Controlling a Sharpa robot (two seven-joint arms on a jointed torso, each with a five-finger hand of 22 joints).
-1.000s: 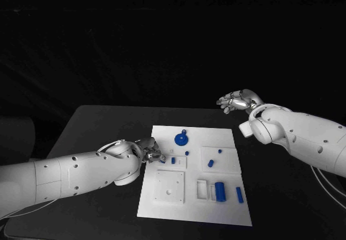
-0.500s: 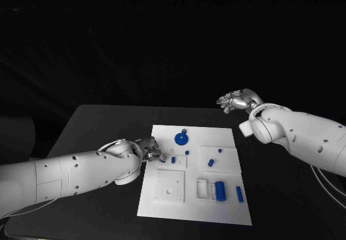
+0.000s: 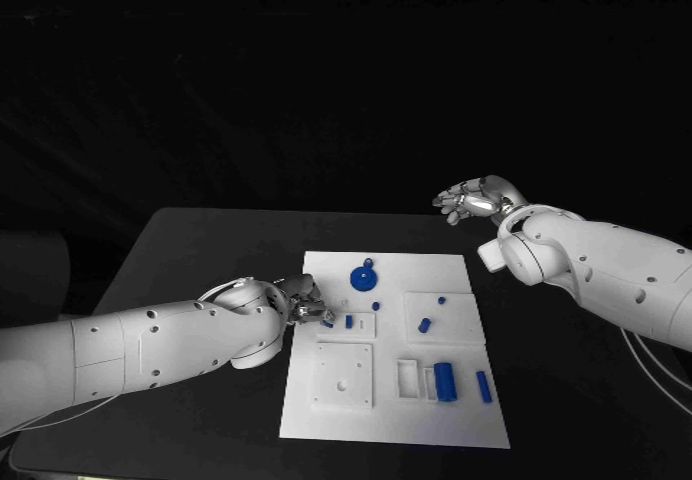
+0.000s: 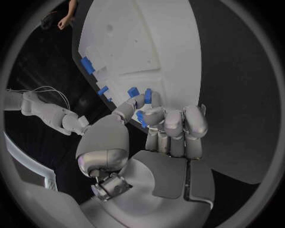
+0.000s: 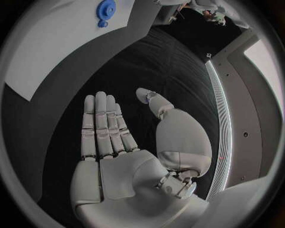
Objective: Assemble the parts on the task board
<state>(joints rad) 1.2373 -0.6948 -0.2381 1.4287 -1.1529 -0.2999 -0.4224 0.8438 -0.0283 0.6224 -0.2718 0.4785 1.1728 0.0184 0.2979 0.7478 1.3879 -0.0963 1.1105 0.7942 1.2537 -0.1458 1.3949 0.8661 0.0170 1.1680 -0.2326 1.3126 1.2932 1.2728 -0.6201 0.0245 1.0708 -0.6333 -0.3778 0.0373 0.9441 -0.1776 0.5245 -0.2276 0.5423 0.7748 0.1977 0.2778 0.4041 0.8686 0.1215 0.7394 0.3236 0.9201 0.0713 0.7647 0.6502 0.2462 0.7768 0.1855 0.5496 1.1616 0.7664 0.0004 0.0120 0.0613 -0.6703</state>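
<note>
The flat white task board lies mid-surface. At its left edge, the left robot hand pinches a small blue part. Beyond its far right corner, the silver right robot hand hovers part open, empty.

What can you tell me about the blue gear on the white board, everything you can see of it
The blue gear is a round, toothed disc, plastic by its look, with a small hole at its centre and a little blue nub at its far edge. It lies flat on the far part of the task board, apart from the other blue parts. Neither robot hand touches it. In the right wrist view it shows again, teeth plain round its rim.
</note>
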